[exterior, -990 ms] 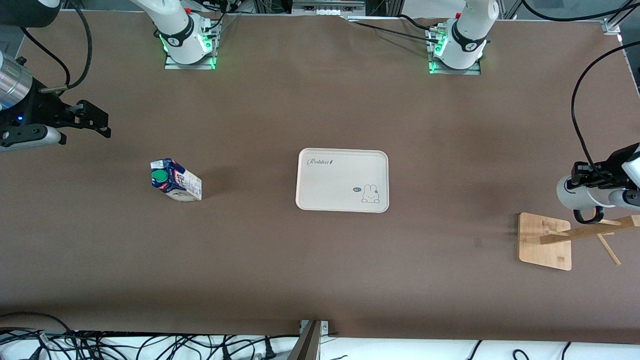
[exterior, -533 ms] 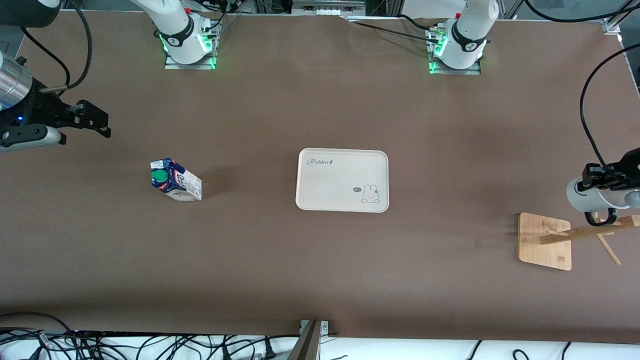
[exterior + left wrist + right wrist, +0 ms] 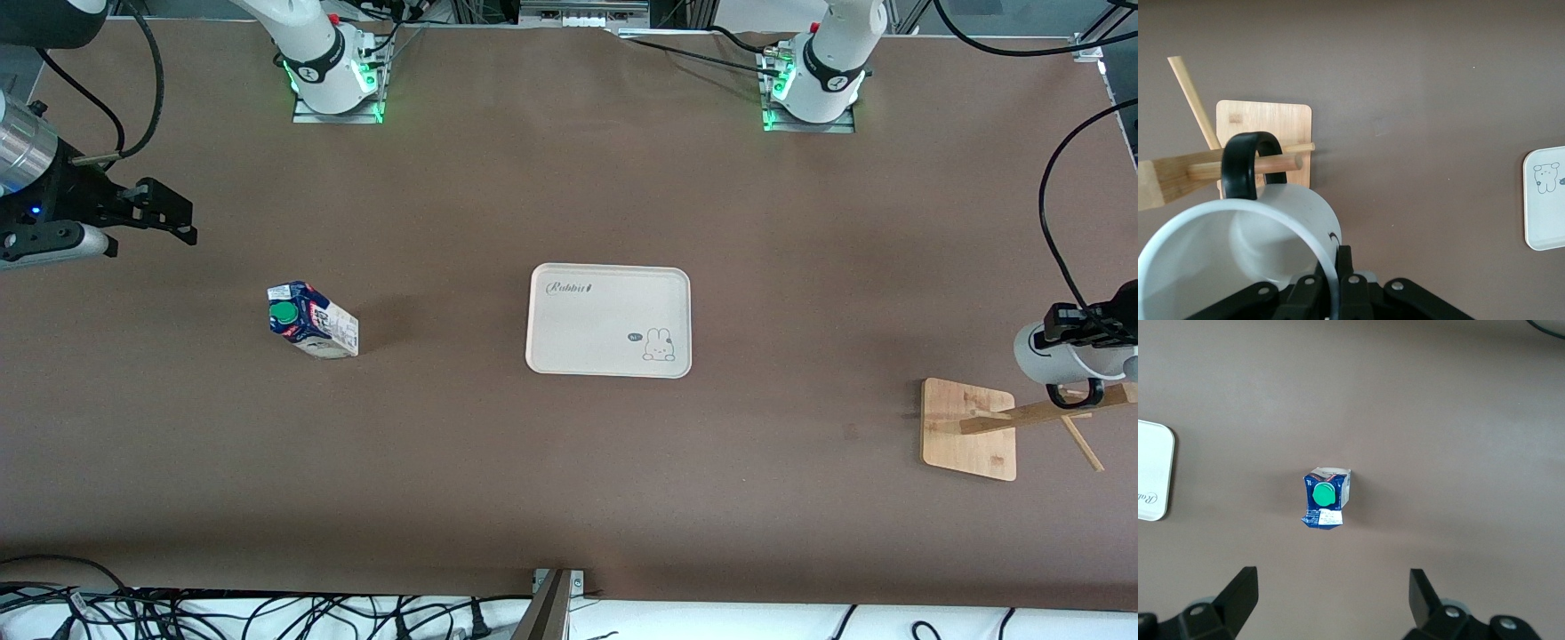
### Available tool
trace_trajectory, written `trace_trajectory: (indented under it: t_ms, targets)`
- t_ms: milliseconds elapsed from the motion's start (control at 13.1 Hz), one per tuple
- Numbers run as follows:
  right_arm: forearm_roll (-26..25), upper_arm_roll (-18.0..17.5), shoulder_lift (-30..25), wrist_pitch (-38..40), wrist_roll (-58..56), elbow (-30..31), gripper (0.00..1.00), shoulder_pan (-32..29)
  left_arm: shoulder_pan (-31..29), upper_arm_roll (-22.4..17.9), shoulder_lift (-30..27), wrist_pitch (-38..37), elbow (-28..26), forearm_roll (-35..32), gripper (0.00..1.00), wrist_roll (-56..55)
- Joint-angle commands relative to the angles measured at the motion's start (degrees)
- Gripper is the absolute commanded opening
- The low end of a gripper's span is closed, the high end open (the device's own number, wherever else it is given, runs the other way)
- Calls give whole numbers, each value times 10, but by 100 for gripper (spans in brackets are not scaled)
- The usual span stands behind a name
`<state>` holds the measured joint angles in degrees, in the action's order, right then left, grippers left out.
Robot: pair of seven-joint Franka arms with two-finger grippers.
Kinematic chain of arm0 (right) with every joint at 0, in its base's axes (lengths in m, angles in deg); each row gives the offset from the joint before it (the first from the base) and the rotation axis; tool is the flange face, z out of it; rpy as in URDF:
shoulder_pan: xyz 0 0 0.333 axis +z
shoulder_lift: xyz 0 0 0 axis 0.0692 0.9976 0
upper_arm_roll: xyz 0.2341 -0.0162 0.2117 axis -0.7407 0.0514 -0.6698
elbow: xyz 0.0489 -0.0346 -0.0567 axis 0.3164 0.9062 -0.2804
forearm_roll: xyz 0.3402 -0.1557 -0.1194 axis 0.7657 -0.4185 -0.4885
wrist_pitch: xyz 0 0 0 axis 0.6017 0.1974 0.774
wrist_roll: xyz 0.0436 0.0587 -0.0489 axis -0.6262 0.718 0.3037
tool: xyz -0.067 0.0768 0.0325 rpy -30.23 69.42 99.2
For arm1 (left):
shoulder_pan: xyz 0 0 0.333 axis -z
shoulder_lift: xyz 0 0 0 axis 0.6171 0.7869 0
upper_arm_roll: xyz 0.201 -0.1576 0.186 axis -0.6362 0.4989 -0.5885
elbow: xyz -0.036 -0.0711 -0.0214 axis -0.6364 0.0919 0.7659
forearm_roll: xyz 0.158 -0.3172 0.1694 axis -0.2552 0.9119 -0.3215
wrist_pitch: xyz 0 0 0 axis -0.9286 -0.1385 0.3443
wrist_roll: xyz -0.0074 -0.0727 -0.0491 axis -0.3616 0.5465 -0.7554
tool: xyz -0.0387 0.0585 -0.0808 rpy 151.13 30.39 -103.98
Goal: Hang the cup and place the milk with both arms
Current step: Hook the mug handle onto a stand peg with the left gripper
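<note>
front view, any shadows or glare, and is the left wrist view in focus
Front view: even light, the milk throws a soft shadow toward the tray, no glare. Left wrist view: the cup rim looms large and soft-edged; the wooden rack stays fairly sharp.

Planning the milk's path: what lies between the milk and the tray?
Bare brown table between the milk and the tray, seen in the front view.

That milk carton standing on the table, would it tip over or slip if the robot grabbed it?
The milk carton is tall on a small base, so a high push would likely tip it. Its flat sides probably suit the open right gripper hanging over it.
</note>
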<state>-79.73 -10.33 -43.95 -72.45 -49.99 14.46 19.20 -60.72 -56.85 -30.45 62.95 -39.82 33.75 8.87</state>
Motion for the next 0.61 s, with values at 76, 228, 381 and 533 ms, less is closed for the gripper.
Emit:
trace_trajectory:
  t_ms: [76,228,381,533]
  targets:
    - [-5,-3,4,8,7,-12,100,-4,-5,6,17,-13,29,3,99,10]
    - [-5,-3,4,8,6,-12,100,-4,1,8,15,-15,29,-2,100,6]
    - [-5,-3,4,8,7,-12,100,-4,14,16,9,-15,29,-45,100,-6]
    - [-5,-3,4,8,7,-12,100,-4,43,18,4,-16,27,-51,100,-23]
